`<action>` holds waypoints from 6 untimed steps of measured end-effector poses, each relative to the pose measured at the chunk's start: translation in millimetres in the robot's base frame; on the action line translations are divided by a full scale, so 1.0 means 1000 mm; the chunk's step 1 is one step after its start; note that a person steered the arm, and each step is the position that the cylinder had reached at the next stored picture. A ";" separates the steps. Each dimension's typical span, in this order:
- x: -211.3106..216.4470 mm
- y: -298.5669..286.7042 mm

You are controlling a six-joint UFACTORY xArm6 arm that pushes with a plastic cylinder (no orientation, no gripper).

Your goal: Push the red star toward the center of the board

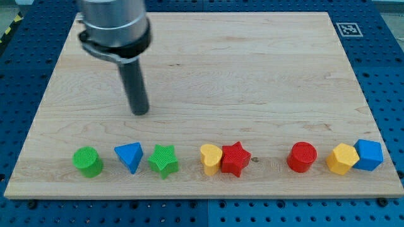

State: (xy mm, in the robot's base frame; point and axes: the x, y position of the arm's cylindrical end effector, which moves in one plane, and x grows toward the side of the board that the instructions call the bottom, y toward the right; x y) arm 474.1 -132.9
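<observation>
Arm's rod comes down from the view's top left; my tip [139, 112] sits on the wooden board [252, 63], left of centre. It's a bare rod, no jaws to spread or pinch, and it's touching no block. All blocks are lined up in a row near the view's bottom edge, well below the tip. Left to right: green cylinder [87, 162], blue triangle [129, 156], green star [163, 160], then yellow heart [210, 158] touching the red star [236, 159] on its left side. Red star is roughly mid-row, down and to the right of the tip, well apart from it. Further right: red cylinder [302, 157], then a yellow block [342, 158], shape looks hexagonal, touching a blue block [368, 155], a cube. Blue pegboard table [385, 75] surrounds the board; a tag marker [348, 29] sits off its top right corner.
</observation>
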 end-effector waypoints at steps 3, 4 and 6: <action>0.026 -0.112; 0.082 -0.117; 0.144 -0.090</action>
State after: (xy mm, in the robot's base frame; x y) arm 618.3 -222.9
